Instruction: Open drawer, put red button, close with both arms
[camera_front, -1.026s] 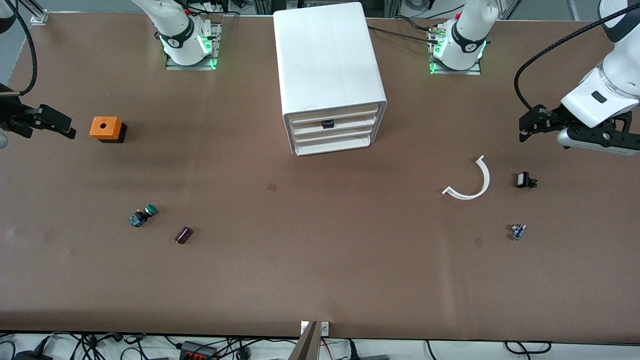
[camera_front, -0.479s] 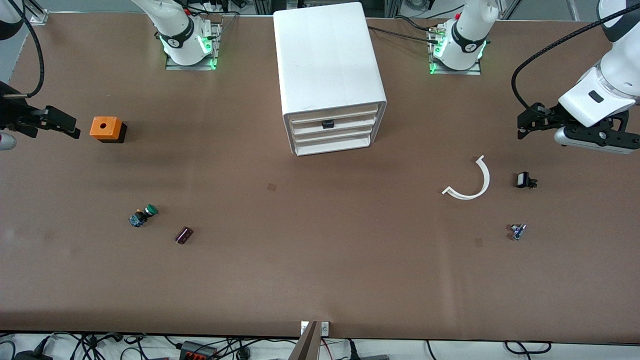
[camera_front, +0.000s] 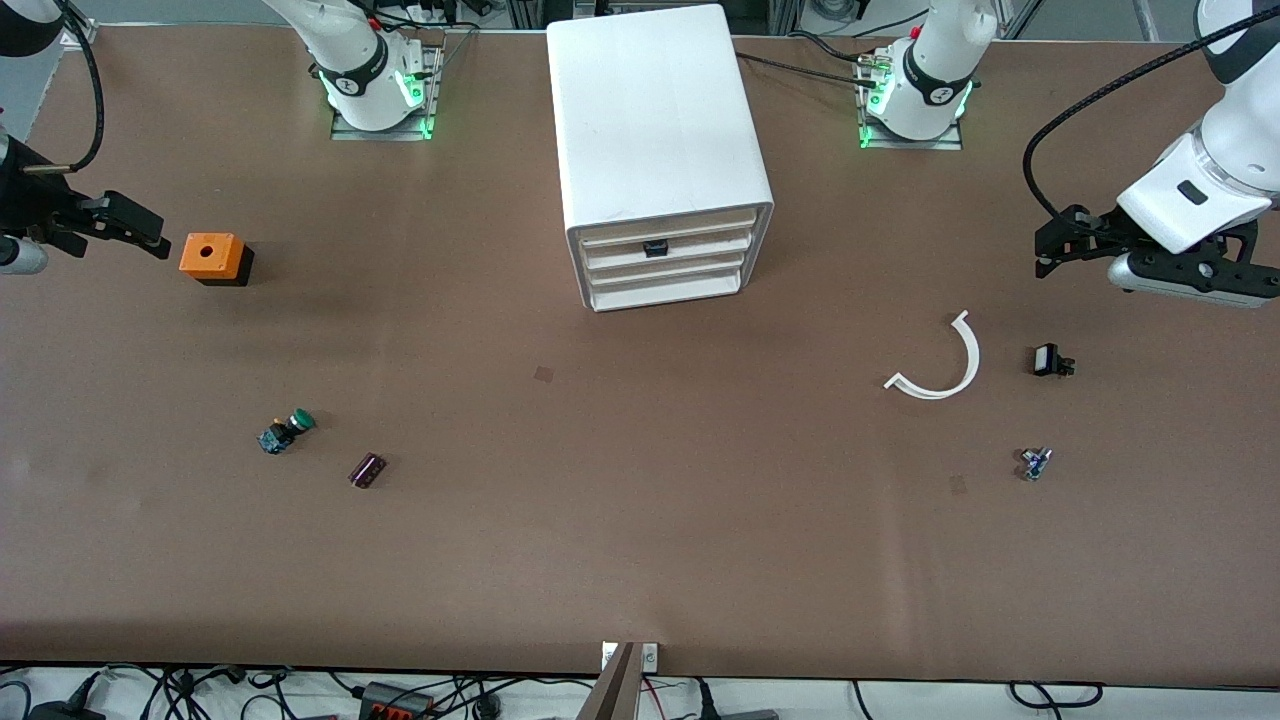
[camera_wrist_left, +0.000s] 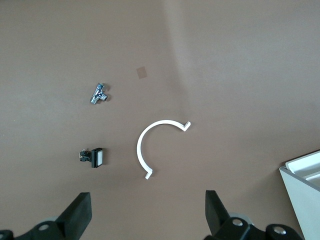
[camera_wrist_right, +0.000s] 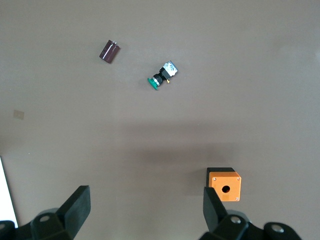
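No red button shows in any view. The white drawer cabinet (camera_front: 660, 130) stands between the arm bases, all its drawers shut; a small black handle (camera_front: 655, 248) sits on its front. A corner of it shows in the left wrist view (camera_wrist_left: 305, 187). My left gripper (camera_front: 1050, 245) is open and empty, up over bare table at the left arm's end; in its wrist view (camera_wrist_left: 148, 220) the fingers stand wide apart. My right gripper (camera_front: 150, 235) is open and empty, up beside the orange cube (camera_front: 212, 257) at the right arm's end, as its wrist view (camera_wrist_right: 145, 215) shows.
A green-capped switch (camera_front: 286, 431) (camera_wrist_right: 162, 76) and a purple cylinder (camera_front: 367, 470) (camera_wrist_right: 110, 51) lie nearer the front camera than the orange cube (camera_wrist_right: 224, 184). A white arc (camera_front: 940, 365) (camera_wrist_left: 155, 145), a black-and-white switch (camera_front: 1047, 360) (camera_wrist_left: 94, 157) and a small metal fitting (camera_front: 1035, 463) (camera_wrist_left: 99, 94) lie toward the left arm's end.
My right gripper has moved toward the robots' bases and a little toward the orange cube. My left gripper shifted slightly toward the bases, then held still. Nothing on the table moved.
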